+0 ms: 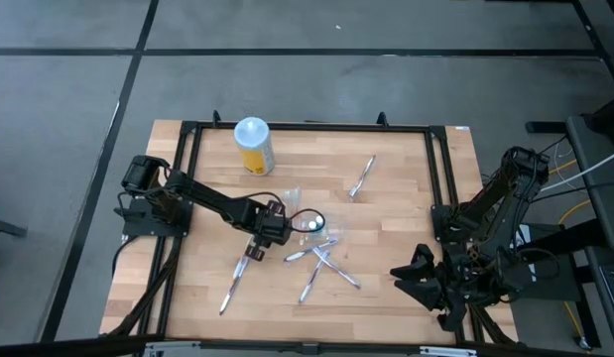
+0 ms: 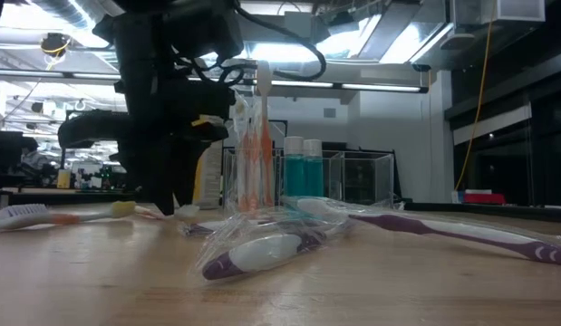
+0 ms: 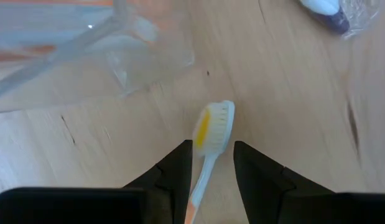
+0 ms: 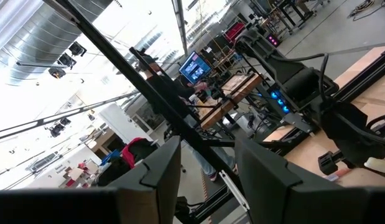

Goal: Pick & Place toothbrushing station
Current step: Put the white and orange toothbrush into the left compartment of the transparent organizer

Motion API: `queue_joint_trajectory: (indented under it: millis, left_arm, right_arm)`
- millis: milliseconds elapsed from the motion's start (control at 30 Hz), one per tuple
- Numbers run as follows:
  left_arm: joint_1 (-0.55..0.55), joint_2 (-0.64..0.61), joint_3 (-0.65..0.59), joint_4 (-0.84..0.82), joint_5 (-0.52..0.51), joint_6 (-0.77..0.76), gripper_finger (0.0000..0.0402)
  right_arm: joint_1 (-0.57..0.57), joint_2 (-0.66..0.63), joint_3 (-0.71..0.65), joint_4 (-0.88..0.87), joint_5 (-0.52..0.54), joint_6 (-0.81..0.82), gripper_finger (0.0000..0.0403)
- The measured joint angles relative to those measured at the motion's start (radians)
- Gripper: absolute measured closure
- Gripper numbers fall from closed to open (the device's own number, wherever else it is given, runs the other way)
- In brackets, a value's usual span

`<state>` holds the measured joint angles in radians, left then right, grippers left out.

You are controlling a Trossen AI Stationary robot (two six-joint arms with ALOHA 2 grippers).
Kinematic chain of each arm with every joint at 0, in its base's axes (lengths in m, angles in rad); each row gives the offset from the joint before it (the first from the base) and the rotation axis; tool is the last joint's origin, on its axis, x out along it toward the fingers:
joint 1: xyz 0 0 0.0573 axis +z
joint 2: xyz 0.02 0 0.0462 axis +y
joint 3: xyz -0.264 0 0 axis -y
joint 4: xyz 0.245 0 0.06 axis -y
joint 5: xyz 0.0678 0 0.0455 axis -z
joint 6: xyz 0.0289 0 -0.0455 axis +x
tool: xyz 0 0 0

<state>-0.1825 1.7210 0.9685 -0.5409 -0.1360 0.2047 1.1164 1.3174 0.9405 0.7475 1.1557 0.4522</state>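
Left gripper (image 3: 211,163) is lowered to the tabletop near the table's middle, its fingers (image 3: 180,168) parted on either side of an orange-and-white toothbrush (image 3: 212,134) that lies flat on the wooden table (image 1: 386,238). Just ahead of it a transparent holder (image 1: 308,221) is seen, with purple-and-white toothbrushes (image 1: 321,260) scattered close beyond. Right gripper (image 4: 204,165) is parked high over the table, just inside its right edge, fingers apart and empty.

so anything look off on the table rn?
Brushes lie scattered flat across the wooden table rather than in the clear holder: one far off alone, several crossed near the middle. The left pincer straddles an orange-and-white toothbrush lying flat. The right pincer waits at the table's edge.
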Motion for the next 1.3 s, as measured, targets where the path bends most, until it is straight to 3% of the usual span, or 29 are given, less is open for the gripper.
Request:
queue_joint_trajectory:
  millis: [200,567,1000,1300]
  left_arm:
    - [0.000,0.000,0.029,-0.009,-0.001,0.015,0.0291]
    - [0.000,0.000,0.039,-0.017,0.033,0.009,0.0342]
    - [0.000,0.000,0.039,-0.017,0.034,-0.010,0.0355]
    - [-0.001,0.040,0.041,-0.016,0.049,-0.030,0.0393]
  right_arm:
    - [0.000,0.000,0.000,0.000,0.000,0.000,0.0248]
    - [0.000,0.001,0.000,0.000,0.000,0.000,0.0248]
    - [0.000,0.050,0.000,0.012,0.000,0.064,0.0248]
    - [0.000,0.051,0.000,0.049,-0.011,0.037,0.0248]
